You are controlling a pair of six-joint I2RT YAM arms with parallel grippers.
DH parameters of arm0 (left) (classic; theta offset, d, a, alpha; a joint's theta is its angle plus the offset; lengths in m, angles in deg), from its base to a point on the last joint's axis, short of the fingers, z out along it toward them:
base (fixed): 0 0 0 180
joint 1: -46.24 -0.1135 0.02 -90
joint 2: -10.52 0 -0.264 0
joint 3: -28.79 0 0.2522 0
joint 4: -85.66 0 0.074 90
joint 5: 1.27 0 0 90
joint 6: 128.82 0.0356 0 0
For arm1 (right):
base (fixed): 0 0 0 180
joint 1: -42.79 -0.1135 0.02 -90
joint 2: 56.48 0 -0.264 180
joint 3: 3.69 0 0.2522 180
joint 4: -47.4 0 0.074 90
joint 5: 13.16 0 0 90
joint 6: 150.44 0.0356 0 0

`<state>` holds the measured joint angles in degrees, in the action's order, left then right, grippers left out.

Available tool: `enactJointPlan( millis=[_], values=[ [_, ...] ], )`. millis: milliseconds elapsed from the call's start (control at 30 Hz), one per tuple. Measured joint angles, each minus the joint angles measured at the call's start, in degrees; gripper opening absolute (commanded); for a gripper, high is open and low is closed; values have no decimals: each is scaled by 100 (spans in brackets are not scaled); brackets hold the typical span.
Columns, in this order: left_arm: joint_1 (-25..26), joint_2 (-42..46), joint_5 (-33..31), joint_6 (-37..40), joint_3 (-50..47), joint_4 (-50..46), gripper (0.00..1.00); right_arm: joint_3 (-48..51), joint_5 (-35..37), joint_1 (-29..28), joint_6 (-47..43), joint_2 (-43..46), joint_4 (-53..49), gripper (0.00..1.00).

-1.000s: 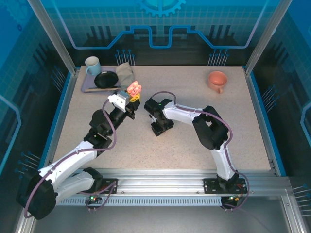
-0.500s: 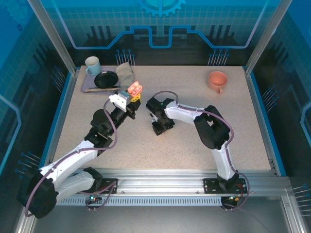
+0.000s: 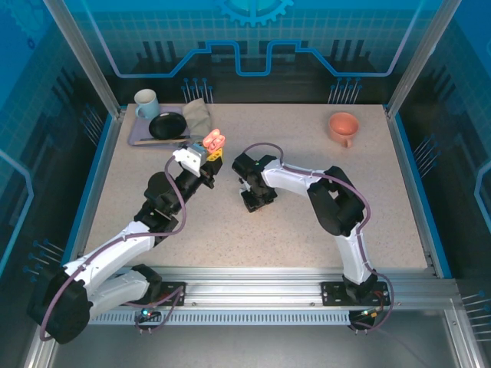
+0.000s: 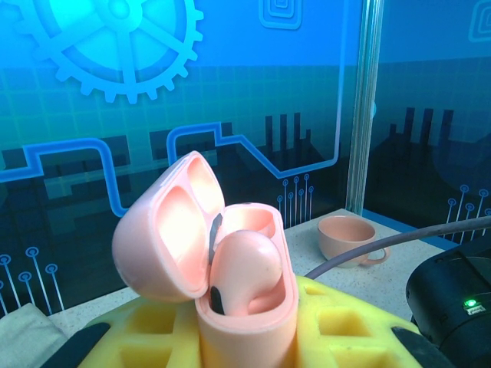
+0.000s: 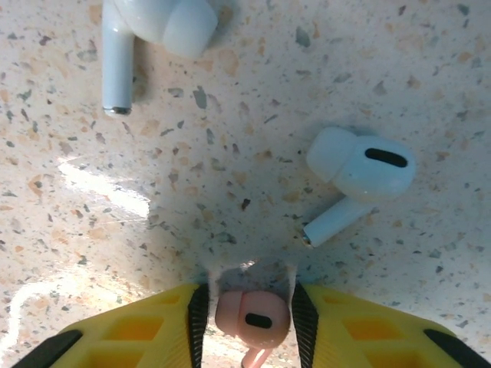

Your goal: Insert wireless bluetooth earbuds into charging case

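Surroundings: a tray (image 3: 138,140) carrying a blue mug (image 3: 146,102), black plate (image 3: 166,126) and cloth (image 3: 196,115) sits at 11 o'clock on the table (image 3: 307,230); a coral mug (image 3: 343,126) sits at 1 o'clock.

The left gripper (image 3: 205,153) clamps the open pink charging case (image 4: 169,245), with one seated earbud (image 4: 244,264) inside.

The right gripper (image 5: 252,326) narrowly brackets a coral-pink earbud (image 5: 253,313) on the table; pad contact cannot be confirmed.

White earbuds lie at its 11 (image 5: 153,27) and 2 o'clock (image 5: 359,169).
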<state>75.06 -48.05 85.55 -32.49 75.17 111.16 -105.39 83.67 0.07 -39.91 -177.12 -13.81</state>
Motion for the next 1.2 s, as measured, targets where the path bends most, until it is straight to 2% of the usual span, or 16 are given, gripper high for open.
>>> enactJointPlan(
  millis=[667,1200],
  values=[
    [0,0,0,-35,0,2,0,210,472,2,177,308,52,27],
    [0,0,4,-35,0,0,0,275,732,13,372,1751,13,23]
  ],
)
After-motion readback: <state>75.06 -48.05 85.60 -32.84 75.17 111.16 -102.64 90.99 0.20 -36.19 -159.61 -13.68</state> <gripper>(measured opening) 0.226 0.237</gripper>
